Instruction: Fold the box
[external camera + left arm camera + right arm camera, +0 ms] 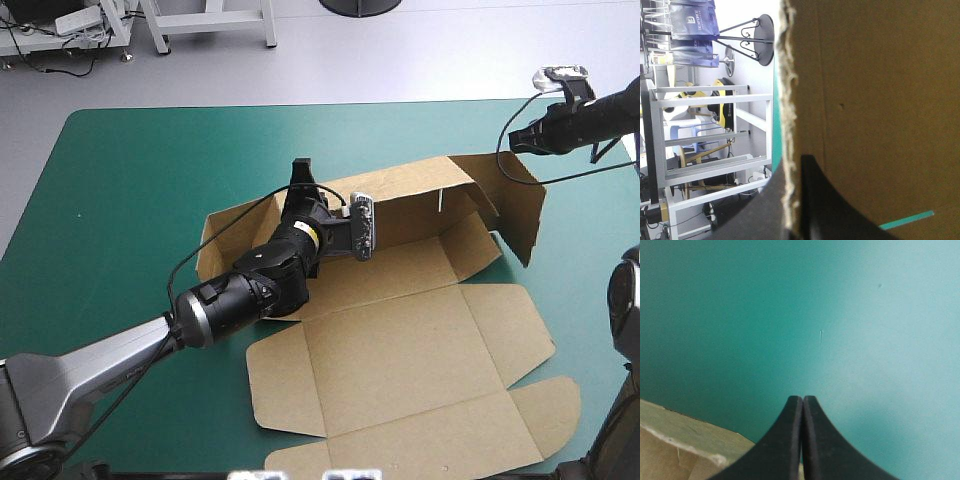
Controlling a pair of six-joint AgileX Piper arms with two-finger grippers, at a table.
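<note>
Teal-green cover (120, 200) is spanned by the box (400, 350), pinched by the left gripper (799, 170). The right gripper (802, 402) is closed.

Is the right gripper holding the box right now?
No: the right gripper is shut empty over the teal-green cover, the box beside it.

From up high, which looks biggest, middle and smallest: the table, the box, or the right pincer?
Biggest: the table.
Middle: the box.
Smallest: the right pincer, by far.
</note>
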